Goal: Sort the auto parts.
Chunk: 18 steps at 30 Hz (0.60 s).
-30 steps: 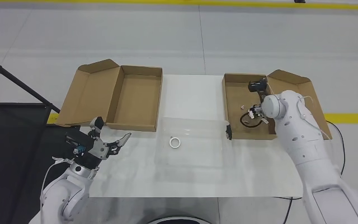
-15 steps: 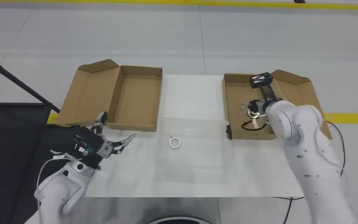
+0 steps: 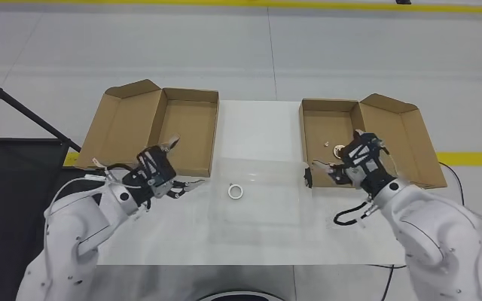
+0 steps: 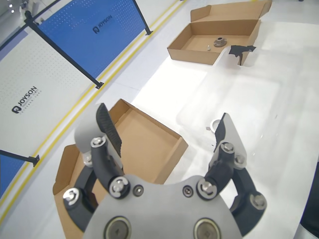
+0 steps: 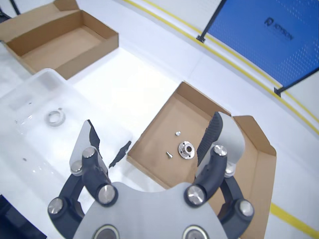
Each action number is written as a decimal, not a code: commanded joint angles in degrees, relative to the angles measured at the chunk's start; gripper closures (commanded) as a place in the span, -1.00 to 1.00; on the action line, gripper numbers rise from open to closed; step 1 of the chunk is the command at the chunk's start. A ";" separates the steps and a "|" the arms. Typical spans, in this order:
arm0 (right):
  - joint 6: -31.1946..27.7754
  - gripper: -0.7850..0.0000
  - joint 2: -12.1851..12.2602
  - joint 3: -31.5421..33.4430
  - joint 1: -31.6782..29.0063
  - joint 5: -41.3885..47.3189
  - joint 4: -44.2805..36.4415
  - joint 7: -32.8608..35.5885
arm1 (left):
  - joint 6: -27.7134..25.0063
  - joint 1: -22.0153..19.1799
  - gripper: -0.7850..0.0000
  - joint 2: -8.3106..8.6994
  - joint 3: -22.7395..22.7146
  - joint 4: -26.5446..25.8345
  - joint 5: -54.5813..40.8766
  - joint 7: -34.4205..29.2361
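Observation:
A white ring [image 3: 236, 192] lies in the clear tray [image 3: 263, 162] at the table's middle. It also shows as the ring [image 5: 55, 117] and the ring [image 4: 213, 125], half hidden behind a finger. The right cardboard box [image 3: 320, 120] holds a metal flange [image 5: 186, 149] and two small screws [image 5: 169, 154]; the flange [image 4: 219, 42] shows far off. The left box [image 3: 184, 132] has nothing in it. My left gripper [image 4: 163, 118] is open by the left box's front corner [image 3: 183, 163]. My right gripper [image 5: 153, 123] is open above the right box's near edge [image 3: 337, 153].
A black jagged piece [image 5: 120, 154] sits at the tray's corner beside the right box, also seen as the black piece [image 3: 307, 178] and the black piece [image 4: 240, 50]. Both boxes have flaps folded outward. White table [image 3: 256, 241] lies bare in front of the tray.
The right gripper has pulled back from deep over the right box to its near edge. The left gripper has swung up and right, from the left box's front left corner toward its front right corner.

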 commanded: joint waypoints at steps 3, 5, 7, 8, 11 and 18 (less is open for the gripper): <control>-5.84 -1.00 0.33 3.74 -5.45 0.07 -2.38 -6.85 | -0.29 -4.68 -1.00 -0.10 5.67 0.99 0.35 -6.27; -7.34 -1.00 0.41 5.57 -8.08 -0.26 -3.33 -9.93 | -0.49 -7.17 -1.00 -0.23 8.47 1.81 -0.85 -9.24; -8.20 -1.00 0.45 7.20 -10.53 -0.67 -4.14 -12.54 | -0.75 -9.76 -1.00 -0.34 10.85 2.39 -2.00 -12.79; -8.60 -1.00 0.46 7.70 -11.30 -0.82 -4.29 -13.26 | -0.84 -11.00 -1.00 -0.40 12.02 2.64 -2.55 -14.44; -8.60 -1.00 0.46 7.70 -11.30 -0.82 -4.29 -13.26 | -1.45 -14.56 -1.00 -0.53 15.30 2.87 -3.87 -20.41; -8.60 -1.00 0.46 7.70 -11.30 -0.82 -4.29 -13.26 | -1.45 -14.56 -1.00 -0.53 15.30 2.87 -3.87 -20.41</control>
